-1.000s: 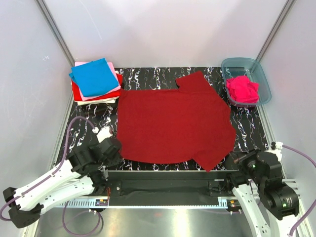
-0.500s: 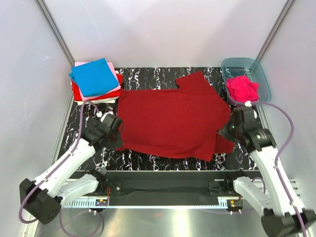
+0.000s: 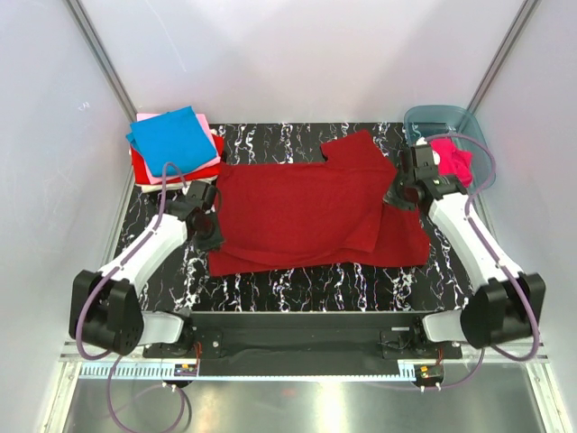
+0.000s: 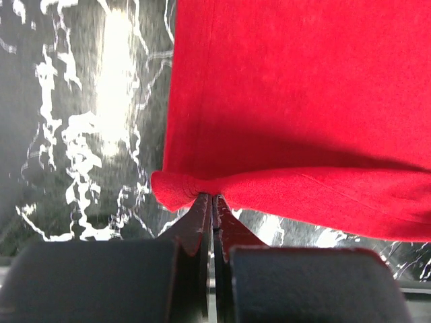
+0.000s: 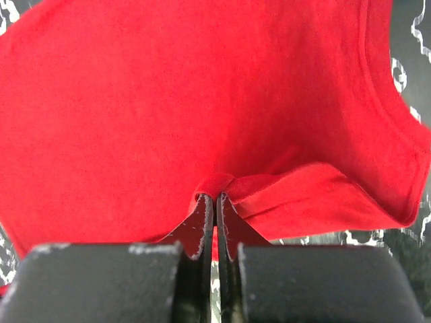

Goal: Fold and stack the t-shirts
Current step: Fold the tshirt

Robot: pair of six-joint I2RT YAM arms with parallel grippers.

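Note:
The large dark red t-shirt (image 3: 306, 212) lies on the black marbled table, its near hem folded up toward the back. My left gripper (image 3: 213, 236) is shut on the shirt's near left corner; the pinched cloth shows in the left wrist view (image 4: 182, 188). My right gripper (image 3: 397, 195) is shut on the shirt's right side, with cloth bunched at its tips in the right wrist view (image 5: 219, 185). A folded stack with a bright blue shirt (image 3: 171, 140) on top sits at the back left. A hot pink shirt (image 3: 448, 161) lies in the tub.
The translucent blue-grey tub (image 3: 469, 122) stands at the back right corner, right behind my right arm. The stack holds pale pink, red and white layers under the blue. Grey walls close in both sides. Bare marbled table (image 3: 297, 293) shows along the front.
Both grippers moved from the near edge toward the back, carrying the shirt's near hem up and over the body. The shirt now looks shorter front to back.

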